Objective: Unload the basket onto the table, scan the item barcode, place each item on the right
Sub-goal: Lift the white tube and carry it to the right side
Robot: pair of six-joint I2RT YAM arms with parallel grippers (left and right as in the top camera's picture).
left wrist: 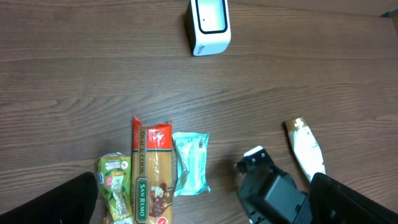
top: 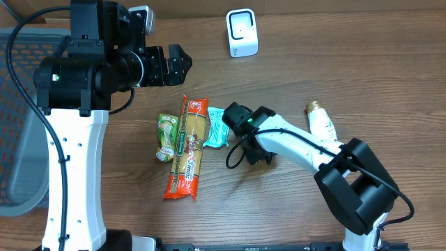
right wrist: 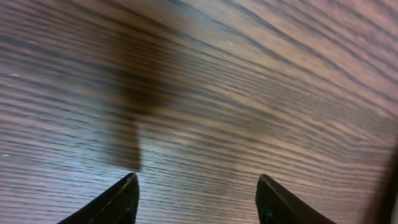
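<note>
The white barcode scanner (top: 242, 33) (left wrist: 209, 25) stands upright at the far middle of the wooden table. A green packet (top: 166, 137) (left wrist: 113, 186), a long orange pasta pack (top: 189, 148) (left wrist: 151, 174) and a teal packet (top: 217, 127) (left wrist: 190, 163) lie side by side. My right gripper (top: 245, 132) (right wrist: 196, 186) hangs low, just right of the teal packet. It is open, and only bare wood shows between its fingers. My left gripper (top: 174, 64) (left wrist: 205, 211) is raised at the far left, open wide and holding nothing.
A white bottle (top: 320, 122) (left wrist: 306, 149) lies on its side to the right. A grey mesh basket (top: 17, 132) stands off the table's left edge. A black cable (top: 233, 157) loops under the right wrist.
</note>
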